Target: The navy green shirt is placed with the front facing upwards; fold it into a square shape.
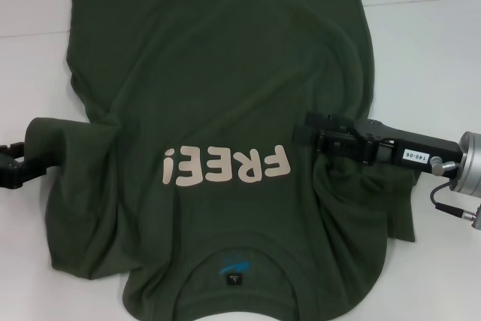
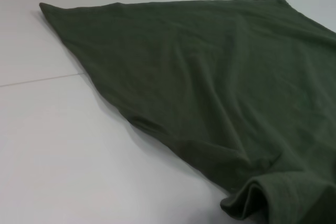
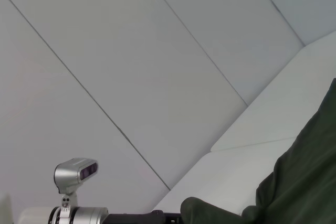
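The shirt lies face-up on the white surface, collar nearest, with the left sleeve lifted beside its lettering. The left gripper and right gripper hide their fingers, grip uncertain. Uneven pulls could skew the fold or drop a sleeve.

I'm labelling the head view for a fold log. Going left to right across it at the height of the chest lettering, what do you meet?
Left hand at the sleeve → bunched left sleeve → pink "FREE" lettering on the navy green shirt → right hand over the shirt → bare white table.
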Available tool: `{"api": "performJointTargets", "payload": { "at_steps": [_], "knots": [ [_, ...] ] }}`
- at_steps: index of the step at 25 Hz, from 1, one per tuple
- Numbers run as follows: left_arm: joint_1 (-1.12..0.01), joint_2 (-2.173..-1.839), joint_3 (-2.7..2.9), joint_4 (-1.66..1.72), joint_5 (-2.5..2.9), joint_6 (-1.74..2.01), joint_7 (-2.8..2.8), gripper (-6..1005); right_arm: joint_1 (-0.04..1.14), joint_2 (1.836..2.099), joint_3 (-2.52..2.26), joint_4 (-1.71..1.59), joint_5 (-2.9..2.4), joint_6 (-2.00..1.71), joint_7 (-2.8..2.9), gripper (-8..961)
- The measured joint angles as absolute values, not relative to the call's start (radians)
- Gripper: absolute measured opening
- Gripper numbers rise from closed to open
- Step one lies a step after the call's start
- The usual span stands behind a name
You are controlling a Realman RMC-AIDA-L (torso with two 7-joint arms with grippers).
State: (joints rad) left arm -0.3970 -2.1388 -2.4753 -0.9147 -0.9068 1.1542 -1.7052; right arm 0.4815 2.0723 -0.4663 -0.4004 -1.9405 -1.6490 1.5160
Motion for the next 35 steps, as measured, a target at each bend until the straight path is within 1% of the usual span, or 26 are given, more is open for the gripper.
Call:
{"api": "performJointTargets", "payload": {
  "at_steps": [6,11,19,25,35],
  "knots": [
    [-0.401,-2.137,-2.475,-0.912,-0.904,1.154,-1.711,544,0.479,2.072,-0.466,-0.4,-1.94,-1.65,1.516,912],
    [-0.398,-2.13,-2.477,-0.911,-0.905,1.154,-1.72,301,0.477,2.073,-0.466,-0.4,-1.94,-1.651,1.516,912],
    [-0.383,-2.126,-2.484,-0.932,-0.91,1.182,-1.726,79,0.477,2.074,-0.466,-0.4,-1.94,-1.653,1.515,912],
    [-0.382,-2.119,-2.495,-0.936,-0.91,1.223,-1.727,-1,0.477,2.075,-0.466,-0.4,-1.939,-1.654,1.514,911],
    [-0.382,-2.113,-2.535,-0.949,-0.91,1.282,-1.727,19,0.477,2.077,-0.466,-0.4,-1.939,-1.655,1.512,904]
  ]
}}
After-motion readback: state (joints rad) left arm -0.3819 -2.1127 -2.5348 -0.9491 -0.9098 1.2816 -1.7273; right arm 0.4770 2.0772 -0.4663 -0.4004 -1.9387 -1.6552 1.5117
